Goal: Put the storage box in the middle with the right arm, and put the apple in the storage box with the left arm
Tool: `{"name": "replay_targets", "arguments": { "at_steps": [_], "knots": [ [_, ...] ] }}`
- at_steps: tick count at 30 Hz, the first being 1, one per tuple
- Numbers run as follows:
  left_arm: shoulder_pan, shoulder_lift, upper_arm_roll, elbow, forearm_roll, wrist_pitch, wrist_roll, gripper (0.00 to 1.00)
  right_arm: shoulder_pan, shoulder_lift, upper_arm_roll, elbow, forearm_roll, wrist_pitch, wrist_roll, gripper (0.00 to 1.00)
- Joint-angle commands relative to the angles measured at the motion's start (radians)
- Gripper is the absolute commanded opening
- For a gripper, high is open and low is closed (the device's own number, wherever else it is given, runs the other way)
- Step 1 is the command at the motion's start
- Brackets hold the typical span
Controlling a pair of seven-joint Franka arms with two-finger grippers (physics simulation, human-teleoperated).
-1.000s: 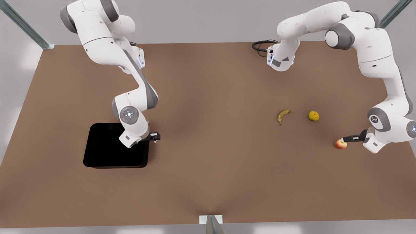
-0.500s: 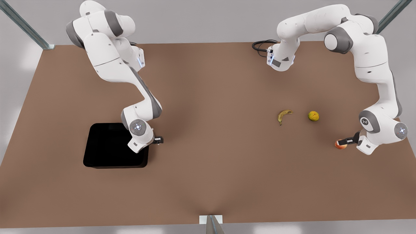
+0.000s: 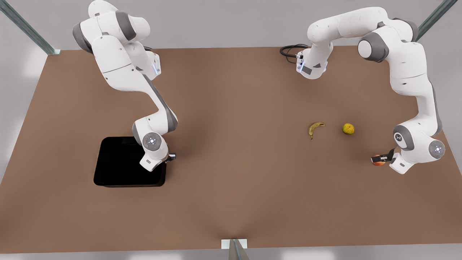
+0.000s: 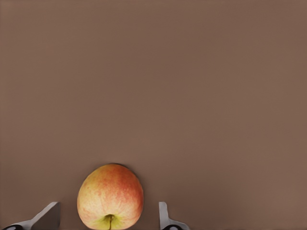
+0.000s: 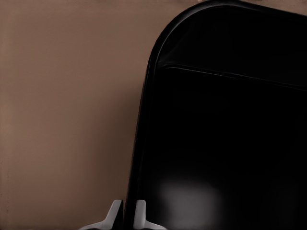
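The black storage box lies on the brown table at the front view's left. My right gripper is at its wall nearest the table's middle. In the right wrist view the two fingertips pinch the box's rim, so the right gripper is shut on it. The red-and-yellow apple rests on the table at the front view's right. My left gripper is lowered over it. In the left wrist view the apple sits between the spread fingers of the open left gripper, with gaps on both sides.
A banana and a yellow-green bumpy fruit lie behind the apple, toward the middle. A black cable coils at the table's far edge. Bare brown table stretches between the box and the fruit.
Both arms came down. The left gripper dropped around the apple, the right gripper settled onto the box's wall, and the box shifted slightly toward the middle.
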Motion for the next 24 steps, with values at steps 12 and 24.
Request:
{"name": "replay_targets", "arguments": {
  "at_steps": [12,24],
  "knots": [
    [-0.045,0.034,0.045,0.006,0.007,0.028,-0.075,0.98,0.094,-0.064,0.000,0.032,0.005,0.050,0.030,0.21],
    [-0.043,0.051,0.045,0.005,0.004,0.042,-0.073,0.96,0.301,-0.038,0.000,0.184,0.015,0.039,0.349,0.21]
  ]
}}
